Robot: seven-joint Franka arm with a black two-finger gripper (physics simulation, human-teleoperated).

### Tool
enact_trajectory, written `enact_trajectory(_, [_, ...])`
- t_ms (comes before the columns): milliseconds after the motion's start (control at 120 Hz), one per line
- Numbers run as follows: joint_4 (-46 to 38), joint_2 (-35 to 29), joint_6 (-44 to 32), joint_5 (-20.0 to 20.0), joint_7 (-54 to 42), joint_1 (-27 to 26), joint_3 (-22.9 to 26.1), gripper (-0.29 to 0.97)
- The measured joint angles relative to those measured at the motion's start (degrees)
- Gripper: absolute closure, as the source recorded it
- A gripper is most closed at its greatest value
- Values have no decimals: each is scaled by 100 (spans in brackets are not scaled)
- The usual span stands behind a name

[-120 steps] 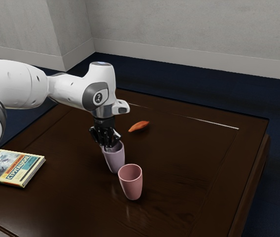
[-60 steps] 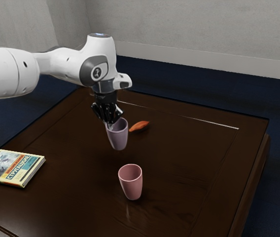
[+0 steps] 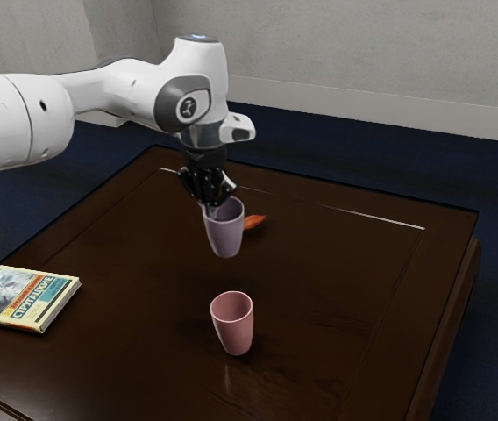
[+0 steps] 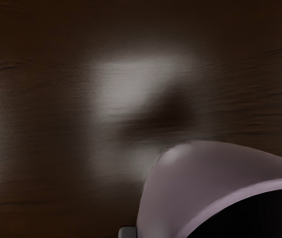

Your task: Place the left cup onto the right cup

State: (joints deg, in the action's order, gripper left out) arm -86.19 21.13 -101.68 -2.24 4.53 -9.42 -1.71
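Currently pinching the lavender cup [image 3: 225,230] by its rim with the black hand [image 3: 215,202] — one finger seemingly inside the mouth and the other against the outer wall, as far as the exterior view lets on. Holding it in the air, well clear of the dark wooden bench [image 3: 345,263], mouth up and close to upright, body hanging straight down from the hand.

Below the hand and a little nearer the camera: the pink cup [image 3: 232,322], upright on the bench, mouth open. Well apart from the held cup, with bare wood showing between the two. Cannot tell from this side angle whether lined up exactly over it or somewhat beyond it.

Just behind the held cup, peeking out past the side away from the arm: a small orange thing [image 3: 255,222], low on the bench and partly covered. Far from the hand, back under the arm's reach and near the bench's edge: a book [image 3: 19,297], lying flat with its cover up.

Seen from the wrist, right under the hand — the lavender cup [image 4: 215,183], rounded wall and dark mouth, with the bench [image 4: 56,99] beyond it carrying a pale sheen and a dark blurred patch.
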Motion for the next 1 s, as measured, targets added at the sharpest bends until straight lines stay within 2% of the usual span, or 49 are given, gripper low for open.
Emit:
enact_trajectory(175, [126, 7, 48, -110, 130, -5, 272, 79])
enact_trajectory(392, [208, 9, 82, -325, 406, -26, 868, 79])
enact_trajectory(542, [133, -50, 98, -433, 602, -25, 950, 79])
enact_trajectory(858, [-1016, -1106, 75, -474, 1045, -91, 1023, 79])
enact_trajectory(1000, [-1739, -1708, -65, -249, 1241, -58, 1004, 79])
